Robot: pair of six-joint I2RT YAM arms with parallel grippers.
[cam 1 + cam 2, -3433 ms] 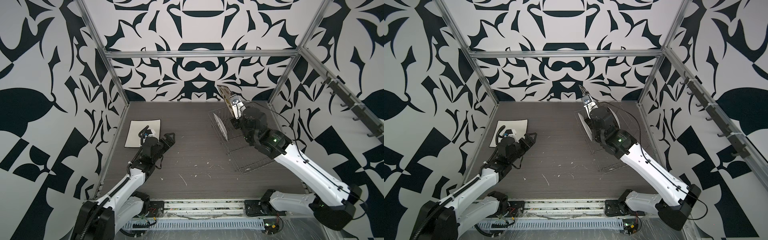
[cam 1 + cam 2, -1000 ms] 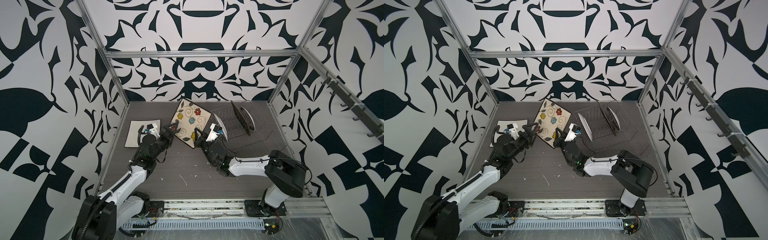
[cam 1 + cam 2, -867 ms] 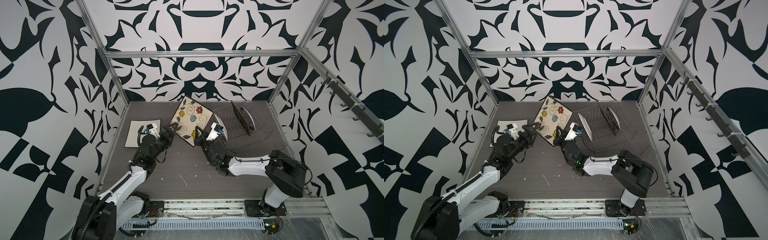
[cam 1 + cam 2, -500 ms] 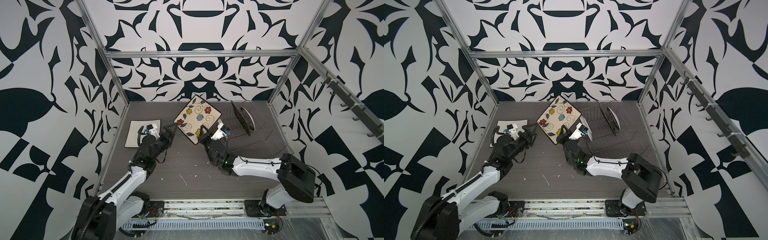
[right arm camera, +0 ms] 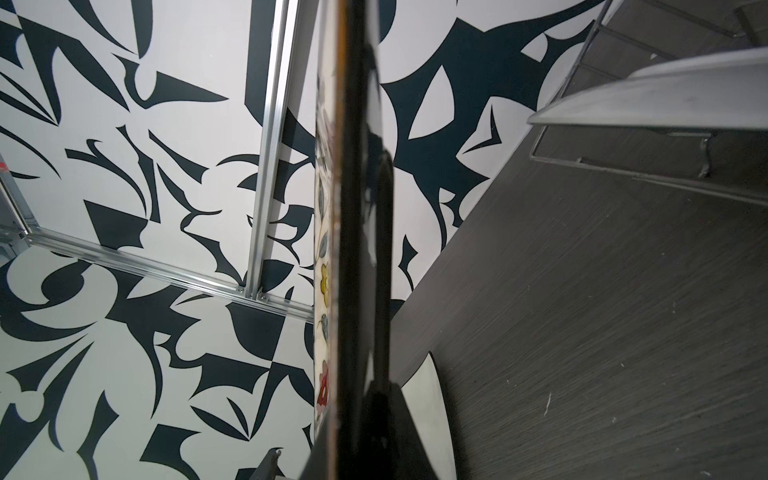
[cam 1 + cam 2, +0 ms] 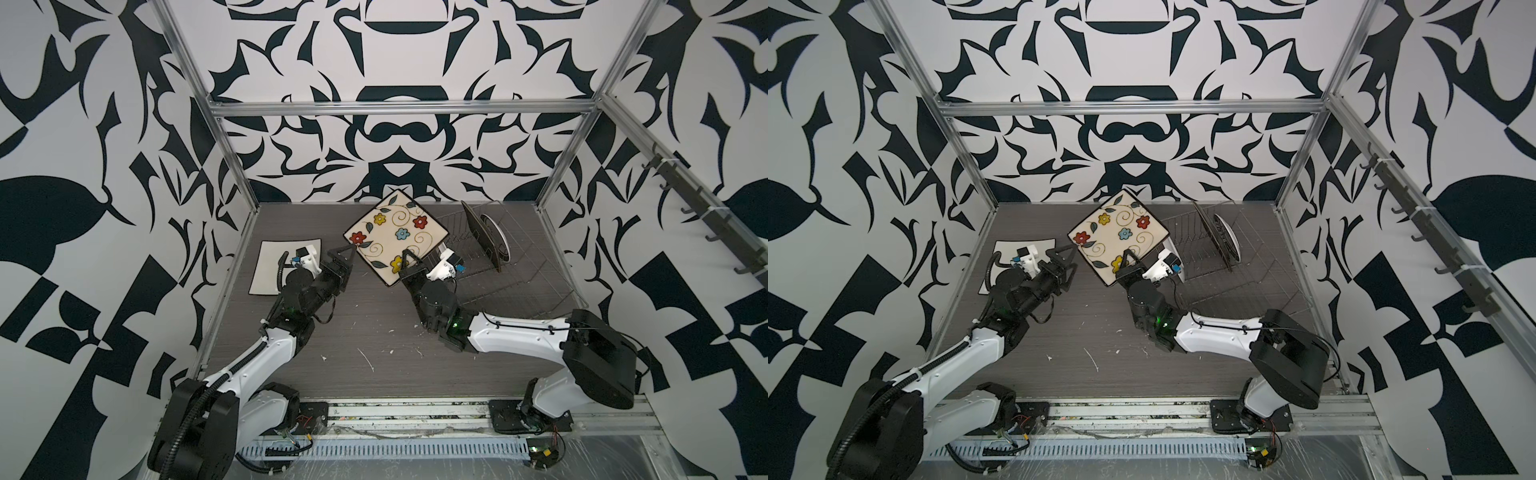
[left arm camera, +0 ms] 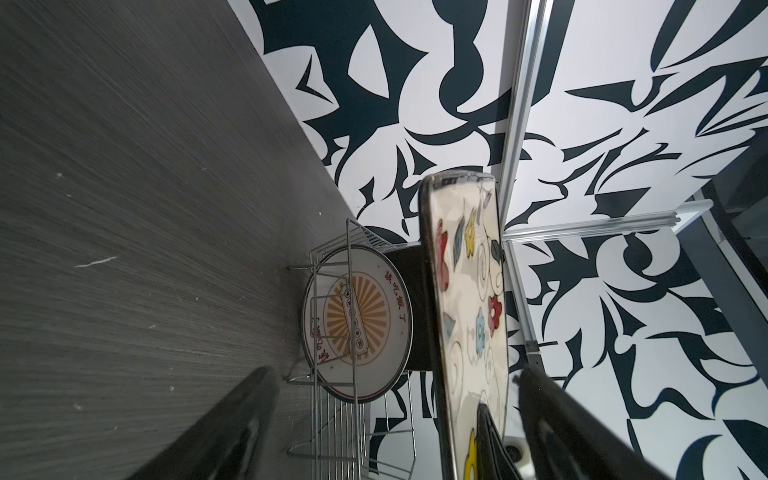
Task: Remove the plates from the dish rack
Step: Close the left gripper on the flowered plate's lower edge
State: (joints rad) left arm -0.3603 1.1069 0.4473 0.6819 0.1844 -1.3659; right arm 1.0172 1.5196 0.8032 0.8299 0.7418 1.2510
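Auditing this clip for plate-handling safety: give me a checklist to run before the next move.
1. Grip: right gripper shut on flowered plate, ok.
2. Receiver: left gripper open, ok.
3. Plate edge between left fingers, per left wrist view: ok.
4. Left fingers touching plate: cannot tell.
5. Plate clear of rack: ok.
6. Rack emptied: not ok; black plate and round plate stand in it.

Flowered plate aloft, dish rack holding plates

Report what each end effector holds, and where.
The right end effector clamps the flowered plate at its near edge. The left end effector is open, holding nothing.
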